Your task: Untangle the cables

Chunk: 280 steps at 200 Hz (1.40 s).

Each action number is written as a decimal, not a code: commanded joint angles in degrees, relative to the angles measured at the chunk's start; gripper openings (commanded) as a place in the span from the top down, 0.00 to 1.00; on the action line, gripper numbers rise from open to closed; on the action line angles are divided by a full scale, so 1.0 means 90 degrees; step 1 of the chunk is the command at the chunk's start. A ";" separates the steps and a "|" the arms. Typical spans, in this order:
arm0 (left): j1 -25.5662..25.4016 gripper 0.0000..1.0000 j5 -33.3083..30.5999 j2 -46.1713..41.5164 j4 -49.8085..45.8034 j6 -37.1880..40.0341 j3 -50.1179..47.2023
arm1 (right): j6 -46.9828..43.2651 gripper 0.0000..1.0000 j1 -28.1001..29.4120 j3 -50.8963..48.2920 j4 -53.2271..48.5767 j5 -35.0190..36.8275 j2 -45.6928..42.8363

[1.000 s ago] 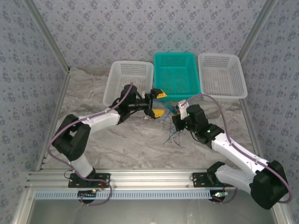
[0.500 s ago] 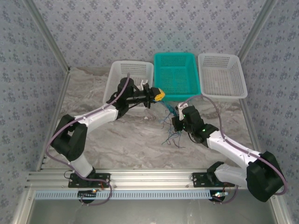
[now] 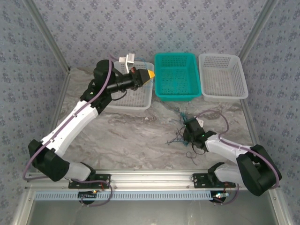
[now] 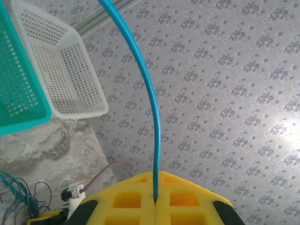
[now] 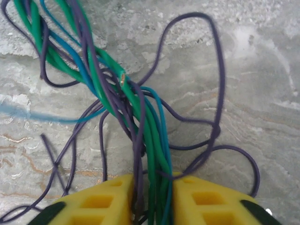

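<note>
Left end effector gripping, right one opening; cables (image 3: 180, 136) tangled on tabletop (image 3: 131, 136), centre right.
Left end effector (image 3: 147, 75), raised at upper centre over a white basket (image 3: 137, 100), has its fingers pressed together on one blue cable (image 4: 152, 105). Right end effector (image 3: 189, 132), low on the tabletop, is opening around the green, blue and dark bundle.

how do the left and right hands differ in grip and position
The left hand pinches one blue cable; the right hand is opening around a bundle of green, blue and dark cables. The left hand hangs above a white basket; the right hand sits low at the table. Only the left is shut.
</note>
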 commanded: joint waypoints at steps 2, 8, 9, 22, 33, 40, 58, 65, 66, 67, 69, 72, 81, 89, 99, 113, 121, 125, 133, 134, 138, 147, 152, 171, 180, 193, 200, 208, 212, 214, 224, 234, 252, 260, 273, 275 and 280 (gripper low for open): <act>-0.0056 1.00 -0.0151 0.0096 -0.0431 0.0553 -0.0001 | 0.0051 0.56 0.0007 0.0358 -0.0681 0.0043 -0.0129; -0.0062 1.00 -0.0191 0.0097 -0.0495 0.0591 0.0009 | -0.0044 0.54 0.0023 0.0455 -0.0747 0.0038 -0.0245; -0.0064 1.00 -0.0200 0.0097 -0.0513 0.0595 0.0014 | -0.0060 0.54 0.0028 0.0462 -0.0760 0.0038 -0.0265; -0.0052 1.00 -0.0346 0.0079 -0.0733 0.0755 0.0060 | -0.0162 0.49 0.0033 0.0656 -0.0871 0.0087 -0.0510; -0.0037 1.00 -0.0626 0.0067 -0.1201 0.1126 0.0244 | -0.0186 0.46 0.0017 0.0836 -0.1075 0.0198 -0.0704; -0.0037 1.00 -0.0925 0.0058 -0.1550 0.1438 0.0418 | -0.0217 0.44 0.0008 0.0951 -0.1167 0.0242 -0.0793; -0.0008 1.00 -0.1921 0.0070 -0.2179 0.2232 0.0808 | -0.0359 0.30 0.0014 0.1174 -0.1319 0.0242 -0.0998; 0.0013 1.00 -0.2372 0.0108 -0.2299 0.2484 0.0926 | -0.0419 0.27 0.0012 0.1237 -0.1312 0.0189 -0.1066; 0.0022 1.00 -0.2438 0.0117 -0.2313 0.2508 0.0941 | -0.0428 0.26 0.0013 0.1239 -0.1306 0.0173 -0.1076; 0.0026 1.00 -0.2486 0.0127 -0.2320 0.2535 0.0954 | -0.0433 0.26 0.0009 0.1245 -0.1308 0.0159 -0.1086; 0.0049 1.00 -0.2598 0.0141 -0.2335 0.2592 0.0978 | -0.0441 0.26 0.0013 0.1269 -0.1307 0.0137 -0.1105; 0.0086 1.00 -0.2739 0.0187 -0.2361 0.2666 0.1025 | -0.0460 0.25 0.0009 0.1296 -0.1297 0.0120 -0.1129; 0.0217 1.00 -0.3086 0.0335 -0.2360 0.2843 0.1137 | -0.0467 0.24 0.0011 0.1363 -0.1316 0.0089 -0.1201; 0.0345 1.00 -0.3269 0.0505 -0.2311 0.2909 0.1215 | -0.0467 0.23 0.0010 0.1421 -0.1366 0.0092 -0.1266; 0.0551 1.00 -0.3270 0.0792 -0.2201 0.2958 0.1342 | -0.0467 0.23 0.0014 0.1498 -0.1443 0.0149 -0.1324; 0.0795 1.00 -0.3209 0.1237 -0.2128 0.2987 0.1535 | -0.0476 0.23 -0.0005 0.1580 -0.1619 0.0230 -0.1375; 0.0899 1.00 -0.3170 0.1502 -0.2068 0.3042 0.1648 | -0.0500 0.23 -0.0020 0.1613 -0.1723 0.0260 -0.1396; 0.0949 1.00 -0.3177 0.1634 -0.2056 0.3075 0.1688 | -0.0514 0.23 -0.0024 0.1629 -0.1779 0.0274 -0.1397; 0.1018 1.00 -0.3224 0.1884 -0.1994 0.3145 0.1762 | -0.0546 0.23 -0.0032 0.1627 -0.1842 0.0303 -0.1407; 0.1022 1.00 -0.3231 0.1913 -0.1980 0.3146 0.1770 | -0.0545 0.23 -0.0033 0.1624 -0.1849 0.0302 -0.1412; 0.1051 1.00 -0.3239 0.2045 -0.1967 0.3170 0.1797 | -0.0557 0.23 -0.0039 0.1614 -0.1892 0.0314 -0.1416; 0.1100 1.00 -0.3281 0.2326 -0.1933 0.3251 0.1882 | -0.0521 0.23 -0.0068 0.1594 -0.1980 0.0322 -0.1427; 0.1110 1.00 -0.3346 0.2481 -0.1925 0.3296 0.1922 | -0.0469 0.23 -0.0097 0.1591 -0.2028 0.0310 -0.1422; 0.1161 0.63 -0.3660 0.3002 -0.2316 0.3325 0.2177 | -0.0217 0.21 -0.0305 0.1580 -0.2235 0.0141 -0.1417; 0.1164 0.45 -0.3790 0.3153 -0.2693 0.3337 0.2409 | -0.0138 0.21 -0.0411 0.1580 -0.2318 0.0048 -0.1425; 0.1154 0.33 -0.4005 0.3177 -0.3078 0.3363 0.2577 | -0.0068 0.19 -0.0568 0.1567 -0.2419 -0.0016 -0.1442; 0.1161 0.30 -0.4131 0.3098 -0.3202 0.3363 0.2580 | -0.0014 0.17 -0.0659 0.1539 -0.2445 -0.0047 -0.1436; 0.1164 0.28 -0.4216 0.2957 -0.3284 0.3403 0.2527 | -0.0015 0.17 -0.0797 0.1483 -0.2381 -0.0172 -0.1402; 0.1164 0.28 -0.4221 0.2868 -0.3323 0.3423 0.2499 | -0.0036 0.17 -0.0873 0.1463 -0.2330 -0.0261 -0.1377; 0.1164 0.28 -0.4223 0.2831 -0.3331 0.3434 0.2480 | -0.0049 0.17 -0.0911 0.1448 -0.2300 -0.0310 -0.1359; 0.1174 0.27 -0.4185 0.2551 -0.3306 0.3488 0.2339 | -0.0142 0.17 -0.1055 0.1377 -0.2102 -0.0534 -0.1254; 0.1168 0.27 -0.3955 0.2240 -0.3226 0.3561 0.2141 | -0.0302 0.17 -0.1118 0.1329 -0.1880 -0.0733 -0.1095; 0.1155 0.27 -0.3243 0.1624 -0.2832 0.3631 0.1620 | -0.0554 0.17 -0.1149 0.1290 -0.1554 -0.0932 -0.0636; 0.1128 0.27 -0.2923 0.1330 -0.2590 0.3645 0.1334 | -0.0637 0.18 -0.1166 0.1305 -0.1405 -0.1008 -0.0344; 0.1057 0.26 -0.2535 0.0851 -0.2185 0.3641 0.0796 | -0.0653 0.19 -0.1211 0.1334 -0.1153 -0.1074 0.0180; 0.1044 0.26 -0.2500 0.0783 -0.2143 0.3638 0.0706 | -0.0653 0.20 -0.1220 0.1350 -0.1115 -0.1082 0.0268; 0.1015 0.26 -0.2443 0.0608 -0.2020 0.3635 0.0507 | -0.0626 0.21 -0.1218 0.1379 -0.1011 -0.1080 0.0484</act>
